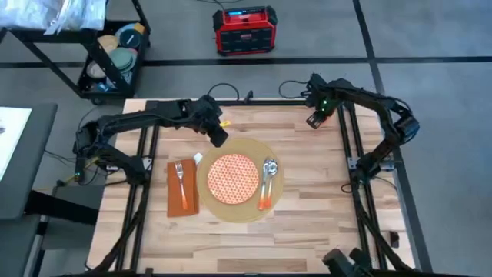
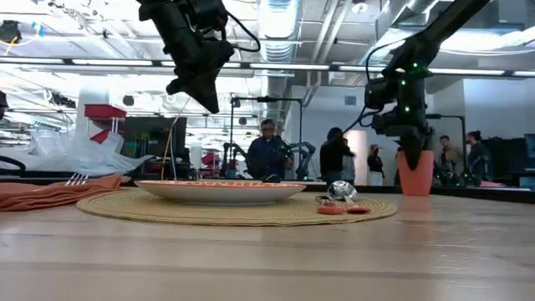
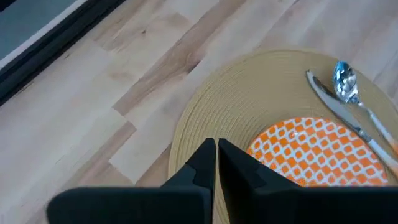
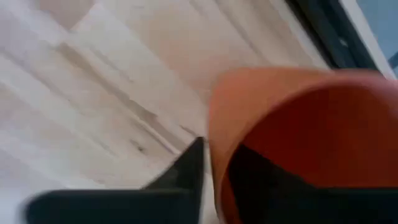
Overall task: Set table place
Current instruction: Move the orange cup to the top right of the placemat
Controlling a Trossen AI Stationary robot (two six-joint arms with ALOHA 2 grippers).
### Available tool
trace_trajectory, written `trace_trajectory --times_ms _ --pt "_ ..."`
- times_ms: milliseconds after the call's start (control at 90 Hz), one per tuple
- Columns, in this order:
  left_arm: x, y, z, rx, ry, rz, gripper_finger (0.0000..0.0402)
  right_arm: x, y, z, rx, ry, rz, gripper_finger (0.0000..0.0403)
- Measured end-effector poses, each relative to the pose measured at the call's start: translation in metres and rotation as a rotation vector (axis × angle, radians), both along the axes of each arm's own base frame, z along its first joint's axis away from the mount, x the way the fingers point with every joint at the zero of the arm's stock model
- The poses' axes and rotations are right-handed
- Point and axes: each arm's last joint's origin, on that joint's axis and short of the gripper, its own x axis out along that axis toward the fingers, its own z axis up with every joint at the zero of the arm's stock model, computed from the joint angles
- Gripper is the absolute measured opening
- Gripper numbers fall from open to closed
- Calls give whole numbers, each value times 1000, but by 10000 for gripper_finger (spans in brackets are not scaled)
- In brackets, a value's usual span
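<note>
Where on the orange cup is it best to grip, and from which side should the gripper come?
Probably the rim, from above. The cup stands upright at the table's far right corner, mouth open upward, so one finger can go inside its wall and one outside. The right gripper already pinches it this way. The left gripper hangs shut over the placemat.

We see two matte black jointed arms, black cables trailing. Right arm (image 1: 369,104) shows green light near wrist. Left hand (image 3: 216,163) fingers: flat, dark, wedge-shaped.
</note>
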Motion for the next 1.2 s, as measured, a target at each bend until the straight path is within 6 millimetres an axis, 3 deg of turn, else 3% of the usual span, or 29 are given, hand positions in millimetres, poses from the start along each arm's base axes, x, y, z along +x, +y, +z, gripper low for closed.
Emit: trace_trajectory --times_ms 156,400,711,978,1200 --pt "-5 -3 -3 -31 64 4 0 16 19 9 -25 -12 49 2" --pt "-10 -12 -18 -61 171 -42 0 55 75 29 -10 -155 225 1" --pt "-17 -34 -53 -111 274 -76 0 99 128 13 47 -196 426 0" --pt "-14 -41 -54 -111 260 -88 0 118 142 -8 87 -162 480 0" --pt "-14 -41 -54 -110 258 -86 0 122 142 -1 93 -182 478 0"
